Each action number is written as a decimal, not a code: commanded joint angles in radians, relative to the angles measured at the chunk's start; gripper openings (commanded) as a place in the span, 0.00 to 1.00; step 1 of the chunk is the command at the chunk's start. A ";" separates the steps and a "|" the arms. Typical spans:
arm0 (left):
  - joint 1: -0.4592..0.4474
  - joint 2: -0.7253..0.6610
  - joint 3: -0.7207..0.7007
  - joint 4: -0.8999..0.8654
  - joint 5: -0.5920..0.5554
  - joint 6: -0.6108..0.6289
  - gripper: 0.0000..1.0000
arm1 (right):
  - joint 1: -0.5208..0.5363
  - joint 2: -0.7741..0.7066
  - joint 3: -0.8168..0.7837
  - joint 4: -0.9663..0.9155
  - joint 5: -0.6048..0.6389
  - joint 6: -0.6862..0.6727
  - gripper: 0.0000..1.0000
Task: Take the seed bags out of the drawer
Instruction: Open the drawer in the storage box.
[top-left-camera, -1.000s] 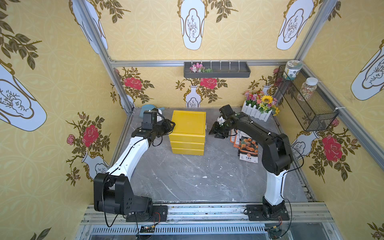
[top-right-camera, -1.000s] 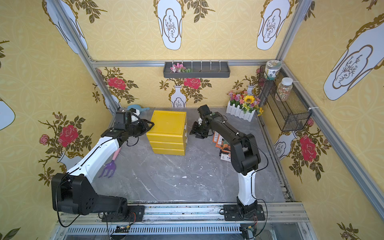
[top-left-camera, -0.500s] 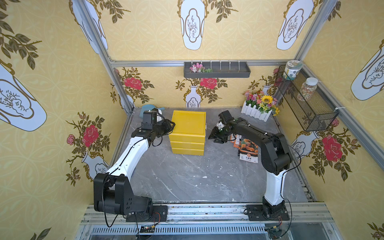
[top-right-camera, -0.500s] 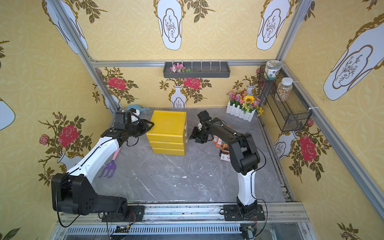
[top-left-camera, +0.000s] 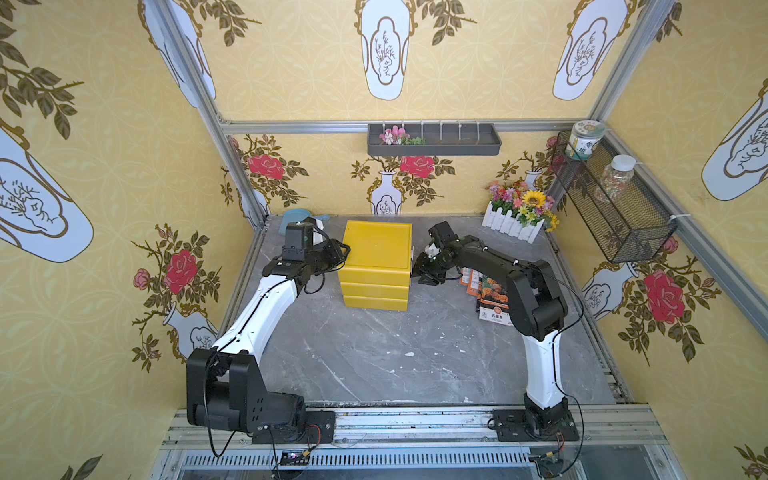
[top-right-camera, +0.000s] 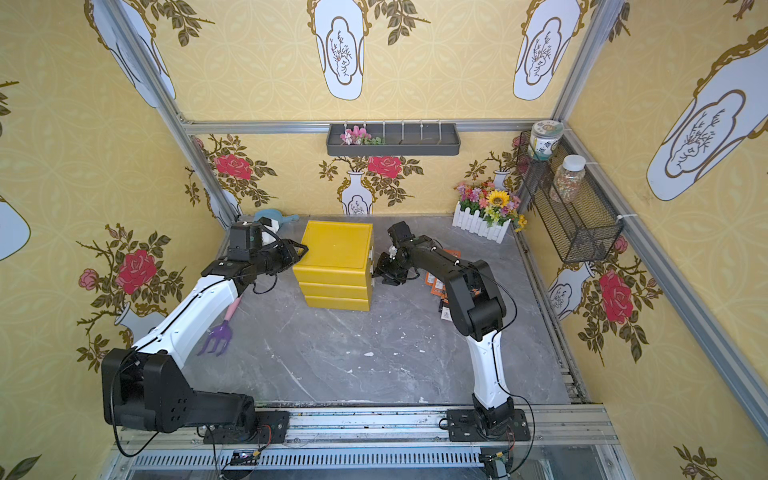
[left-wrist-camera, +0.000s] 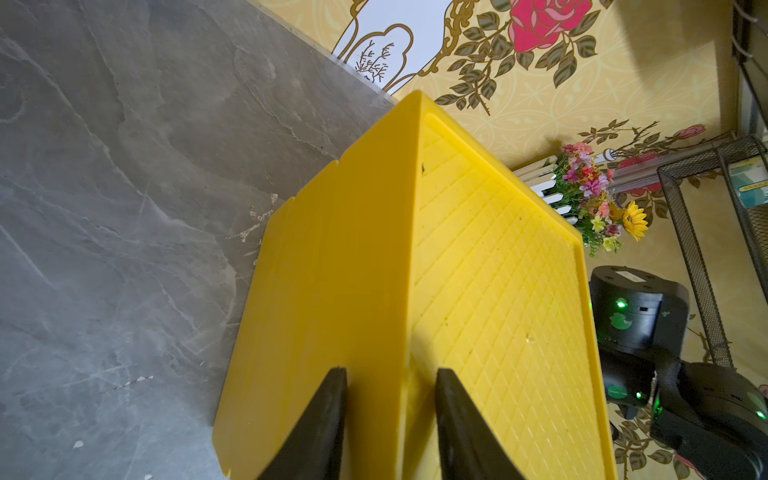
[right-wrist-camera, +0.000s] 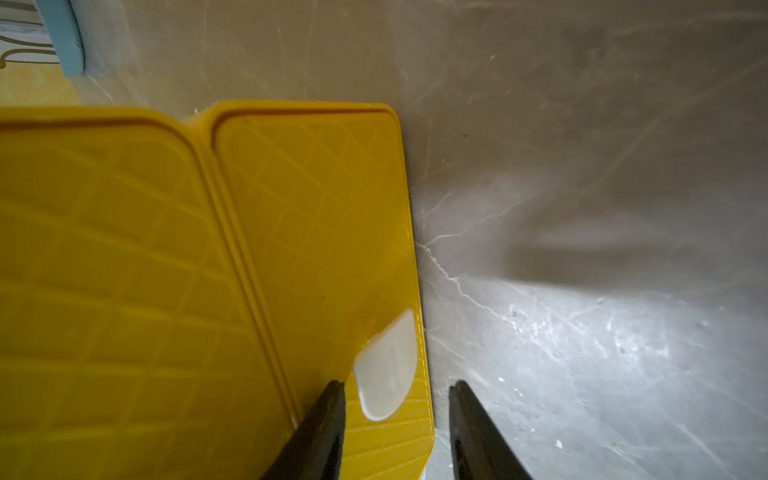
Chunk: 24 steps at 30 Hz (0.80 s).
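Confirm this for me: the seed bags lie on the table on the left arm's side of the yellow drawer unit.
Wrong side. The seed bags lie on the table on the right arm's side of the yellow drawer unit, partly under that arm. Both top views show it.

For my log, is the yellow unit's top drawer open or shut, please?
Shut, apparently: the top drawer meets the yellow unit's top edge, no gap showing.
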 joint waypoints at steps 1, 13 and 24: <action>-0.002 0.011 -0.020 -0.192 -0.001 0.013 0.39 | 0.001 0.013 0.011 0.010 -0.007 0.007 0.44; -0.002 0.017 -0.014 -0.192 0.001 0.013 0.39 | 0.000 0.003 0.014 -0.072 0.073 -0.045 0.20; -0.001 0.020 -0.016 -0.185 0.003 0.013 0.40 | -0.051 -0.067 -0.021 -0.170 0.160 -0.132 0.07</action>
